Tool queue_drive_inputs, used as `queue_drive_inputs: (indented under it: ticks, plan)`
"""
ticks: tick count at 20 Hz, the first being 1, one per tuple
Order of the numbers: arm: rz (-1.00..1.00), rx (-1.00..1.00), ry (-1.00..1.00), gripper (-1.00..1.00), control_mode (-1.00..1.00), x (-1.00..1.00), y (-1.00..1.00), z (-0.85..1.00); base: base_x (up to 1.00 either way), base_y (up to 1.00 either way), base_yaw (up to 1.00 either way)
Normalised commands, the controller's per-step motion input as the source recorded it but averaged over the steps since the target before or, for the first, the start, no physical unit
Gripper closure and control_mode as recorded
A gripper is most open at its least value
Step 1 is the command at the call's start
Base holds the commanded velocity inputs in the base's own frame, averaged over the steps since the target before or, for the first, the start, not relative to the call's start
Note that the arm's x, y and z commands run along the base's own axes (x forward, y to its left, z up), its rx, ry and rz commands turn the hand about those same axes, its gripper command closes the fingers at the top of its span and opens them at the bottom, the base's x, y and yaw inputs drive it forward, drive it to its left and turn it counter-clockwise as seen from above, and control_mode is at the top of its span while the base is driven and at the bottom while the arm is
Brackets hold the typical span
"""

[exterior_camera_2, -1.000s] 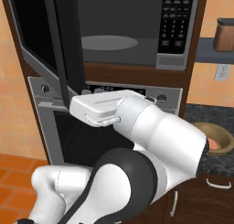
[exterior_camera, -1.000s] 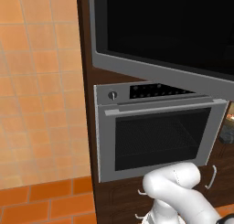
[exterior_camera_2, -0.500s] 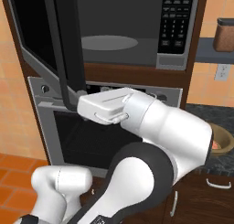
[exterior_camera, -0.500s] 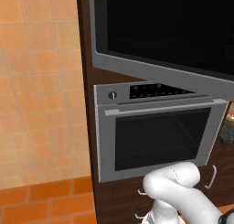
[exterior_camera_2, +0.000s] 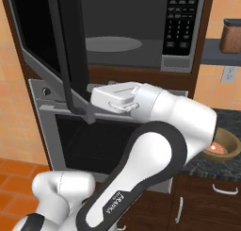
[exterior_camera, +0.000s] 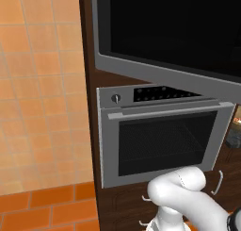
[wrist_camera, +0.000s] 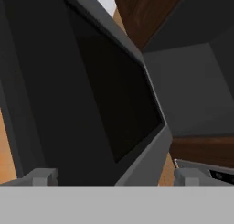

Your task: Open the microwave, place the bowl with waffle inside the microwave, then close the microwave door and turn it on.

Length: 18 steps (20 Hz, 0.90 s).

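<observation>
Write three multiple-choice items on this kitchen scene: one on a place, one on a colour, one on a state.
1. Where does the bowl sit?
A. inside the microwave
B. on the counter right of the oven
C. on the floor

2. What colour is the floor?
A. orange
B. blue
C. white

3. How is the microwave door?
A. shut
B. swung open
C. missing

Answers:
1 B, it rests on the dark counter.
2 A, orange tiles show.
3 B, the microwave cavity is exposed and the tool hangs open by the door's lower edge.
</observation>
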Motion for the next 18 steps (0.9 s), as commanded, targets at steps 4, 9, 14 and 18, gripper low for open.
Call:
queue_drive_inputs:
  ticks: [4,9,14,18]
  plan:
    - [0.00,0.00,0.00,-1.00,-1.00,0.24,0.12,0.00,0.00,0.00,0.00]
    - [0.08,0.00,0.00,-1.00,-1.00,-0.32,0.44,0.00,0.00,0.00,0.00]
    - [0.12,0.00,0.00,-1.00,-1.00,-0.45,0.66,0.02,0.00,0.00,0.00]
    - [0.07,0.00,0.00,-1.00,-1.00,-0.45,0.78,0.10,0.00,0.00,0.00]
